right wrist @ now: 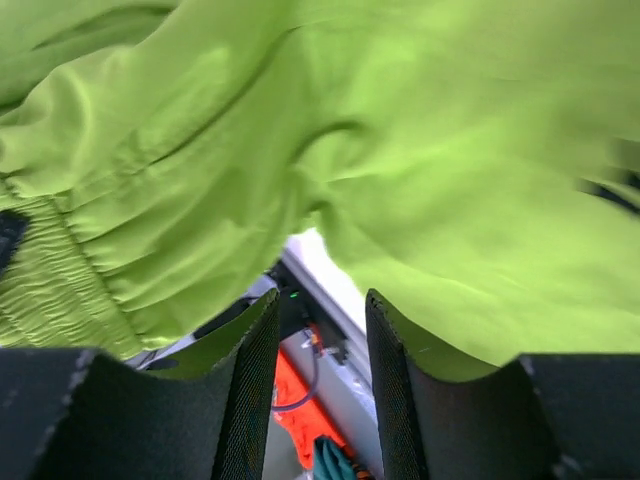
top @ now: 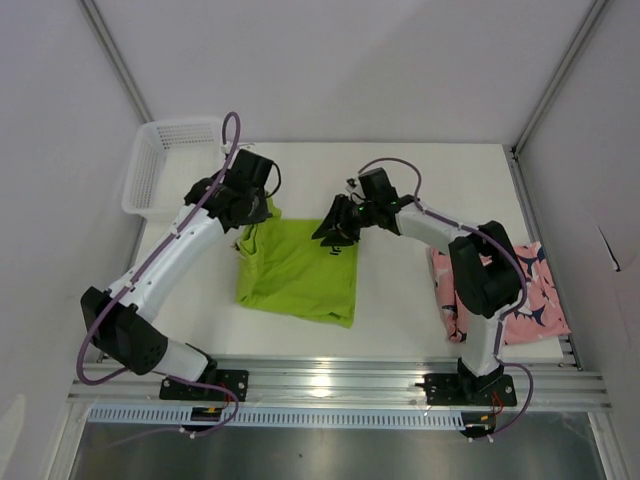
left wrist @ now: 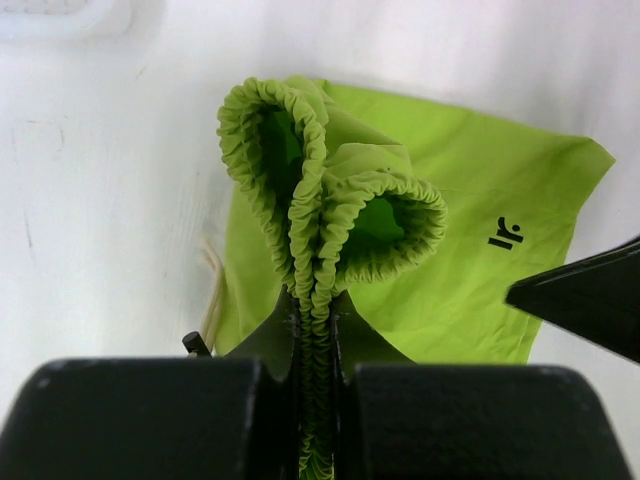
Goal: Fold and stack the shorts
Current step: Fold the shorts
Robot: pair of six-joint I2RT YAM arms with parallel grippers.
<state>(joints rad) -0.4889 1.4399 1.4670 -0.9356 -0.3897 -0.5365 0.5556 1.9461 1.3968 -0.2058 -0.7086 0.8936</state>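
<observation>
Left claw [left wrist: 316, 335] clamps lime shorts [left wrist: 470, 280] waistband [left wrist: 300, 170]; wrist view shows it.

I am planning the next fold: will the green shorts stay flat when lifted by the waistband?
Probably not: the green shorts look floppy, bunching into loops where the left gripper pinches the waistband. Likely light, since that thin pinch holds the cloth up. The rest may drag across the smooth table.
</observation>
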